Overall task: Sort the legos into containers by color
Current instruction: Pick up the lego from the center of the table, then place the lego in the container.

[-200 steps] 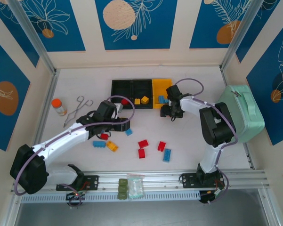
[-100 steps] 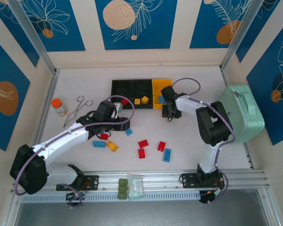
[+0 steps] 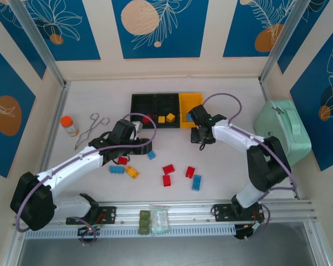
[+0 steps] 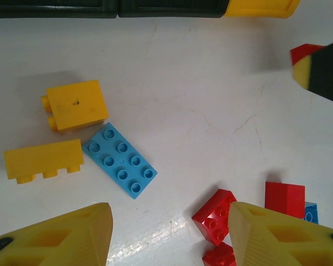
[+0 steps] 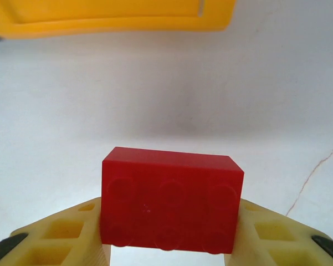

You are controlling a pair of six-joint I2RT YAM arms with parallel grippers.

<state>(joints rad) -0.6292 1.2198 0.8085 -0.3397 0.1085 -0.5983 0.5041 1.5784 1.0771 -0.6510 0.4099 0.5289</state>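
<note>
A red oblong brick point(image 5: 172, 202) is clamped by its two short ends in the right end effector point(image 5: 170, 233). It is held just in front of the yellow bin point(image 5: 111, 14), apparently lifted off the table point(image 5: 266, 100). Its long axis is laid crosswise, spanning from finger to finger and running roughly parallel to the bin's near wall. The studded face appears to be turned toward the wrist camera.

The nearest bin is the wrong one, since blue bricks point(image 3: 189, 117) are kept in it. A release made here would leave the colour mis-sorted. A red piece can be seen in the left black bin point(image 3: 134, 105), so a sideways carry across the row is judged necessary. On that path the left arm point(image 3: 83, 158) could be struck, its end effector being parked near that bin. The brick may also be twisted out of the grip, as only its ends are pinched.

The left end effector point(image 4: 167, 227) is held apart, empty, above loose bricks.
</note>
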